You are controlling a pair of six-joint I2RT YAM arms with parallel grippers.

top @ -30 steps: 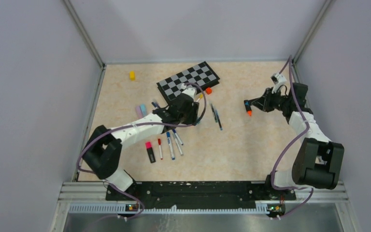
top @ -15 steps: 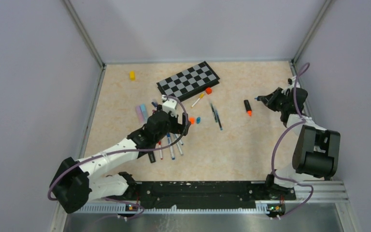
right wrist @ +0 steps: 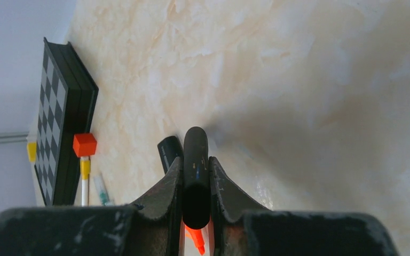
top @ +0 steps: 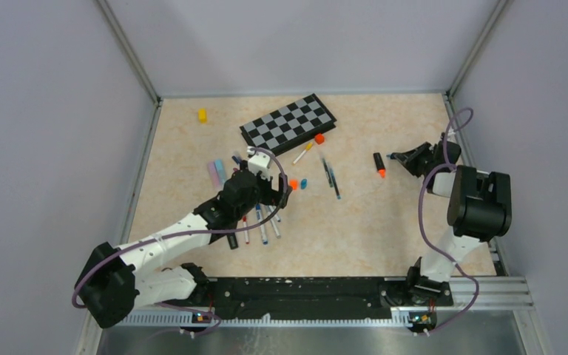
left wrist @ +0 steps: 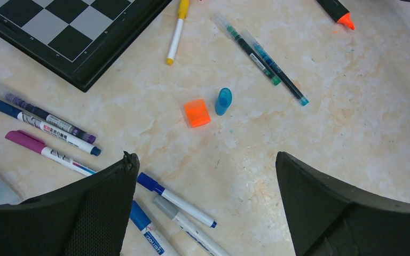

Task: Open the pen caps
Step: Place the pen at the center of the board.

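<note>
My left gripper (top: 279, 194) (left wrist: 205, 157) hangs open and empty over several white-barrelled pens (left wrist: 177, 200) lying side by side. A loose orange pen cap (left wrist: 197, 112) (top: 293, 183) and a blue pen cap (left wrist: 223, 101) (top: 304, 183) lie on the table just beyond its fingertips. My right gripper (top: 403, 157) (right wrist: 196, 160) is shut on a black highlighter with a blue tip. To its left lies a black highlighter (top: 379, 164) (right wrist: 168, 152) with its orange tip bared.
A black-and-grey chessboard (top: 288, 123) lies at the back, with an orange block (top: 319, 138) and a yellow-capped pen (left wrist: 175, 32) beside it. Two thin green pens (top: 331, 177) lie mid-table. A yellow block (top: 202, 115) sits far left, and pastel highlighters (top: 217, 171) lie left of my left arm.
My left gripper drew back from the chessboard toward the near side and opened wide. My right gripper pulled away to the right, leaving the orange-tipped highlighter on the table.
</note>
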